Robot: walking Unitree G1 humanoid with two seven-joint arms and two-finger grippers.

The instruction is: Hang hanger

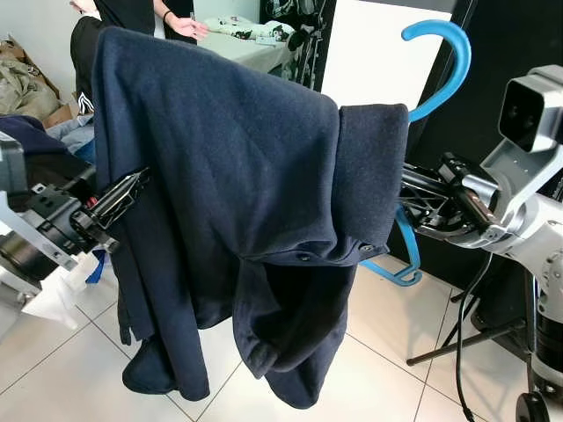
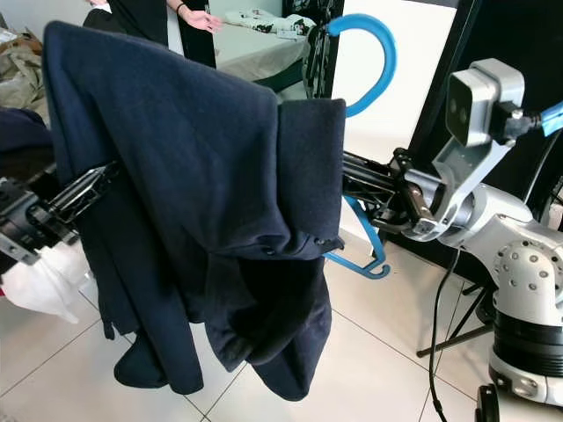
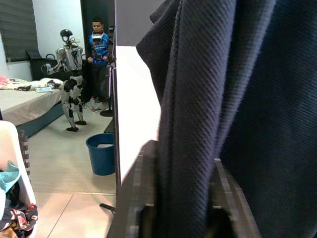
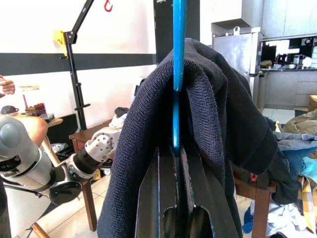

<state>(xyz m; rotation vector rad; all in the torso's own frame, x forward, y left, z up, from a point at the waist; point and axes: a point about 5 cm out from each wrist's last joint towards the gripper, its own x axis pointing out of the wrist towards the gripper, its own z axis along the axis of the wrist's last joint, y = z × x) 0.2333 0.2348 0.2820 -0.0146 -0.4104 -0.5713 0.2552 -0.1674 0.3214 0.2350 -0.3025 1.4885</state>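
Right gripper [image 4: 174, 198] is clamping its fingers together on the blue hanger [image 1: 440, 61], blade pinched between them in the right wrist view; hook is standing up clear of the navy garment [image 1: 237, 202] draped over it. Left gripper [image 1: 119, 200] is pinching a fold of that garment at the other shoulder, cloth running between its fingers in the left wrist view.

Judgement: to hang well, keep the hook upright and uncovered, and lift both ends level so the cloth does not slide off.

A person's hand [image 1: 186, 26] is showing in front of the bed [image 1: 255, 48]; a blue bucket [image 3: 103, 153] and a second robot [image 3: 72, 84] are standing well apart. No rail is identifiable yet
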